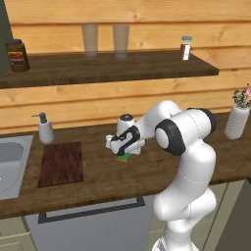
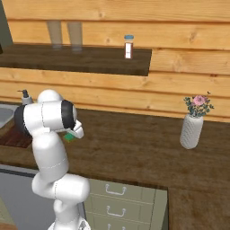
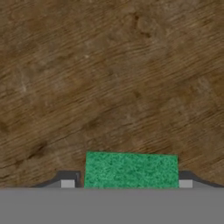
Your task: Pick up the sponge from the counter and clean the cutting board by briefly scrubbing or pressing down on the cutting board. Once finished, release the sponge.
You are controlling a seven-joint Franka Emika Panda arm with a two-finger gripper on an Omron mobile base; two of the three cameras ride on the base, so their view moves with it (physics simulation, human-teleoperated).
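The sponge (image 1: 123,158) is a small green-topped block with a yellow layer, lying on the counter (image 1: 162,171) to the right of the cutting board (image 1: 61,163). My gripper (image 1: 122,154) points straight down over it. In the hand view the green sponge (image 3: 131,169) sits between the two fingertips of the gripper (image 3: 127,181), which are open around it; counter (image 3: 109,87) wood lies beyond. From the right base view the sponge (image 2: 68,137) peeks out beside the arm, and a corner of the dark cutting board (image 2: 11,137) shows at the left.
A grey sink (image 1: 10,162) lies left of the board, with a soap dispenser (image 1: 45,130) behind it. A white vase with flowers (image 1: 237,120) stands at the counter's right end. The wall shelf (image 1: 108,68) above carries a jar, two glasses and a shaker.
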